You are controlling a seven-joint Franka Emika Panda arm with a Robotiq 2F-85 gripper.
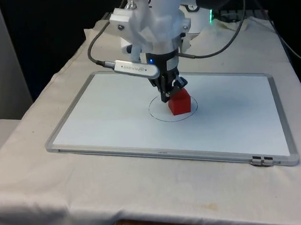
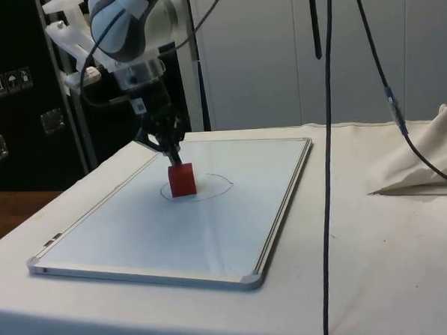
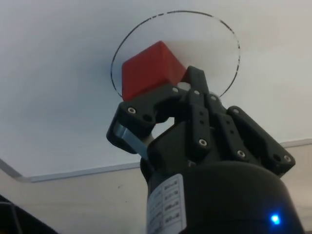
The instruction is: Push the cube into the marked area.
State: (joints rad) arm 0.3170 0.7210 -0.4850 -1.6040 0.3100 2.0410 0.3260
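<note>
A red cube [image 1: 179,103] sits on a white board [image 1: 105,115], inside a thin drawn circle [image 1: 155,113] and close to that circle's side on the front view's right. My gripper [image 1: 166,96] points down with its fingers together, its tip against the cube's side on the front view's left. The side view has the cube [image 2: 182,180] at the left part of the circle [image 2: 217,190], with the gripper [image 2: 175,159] touching its upper edge. From the wrist, the cube [image 3: 148,73] lies just beyond the gripper [image 3: 187,84], one corner at the circle [image 3: 229,39] line.
The board's metal frame [image 1: 288,135] has a clip [image 1: 262,160] at the front corner. A black cable [image 2: 330,169] hangs beside the board in the side view. A bunched fold of cloth [image 2: 418,165] lies further along the table.
</note>
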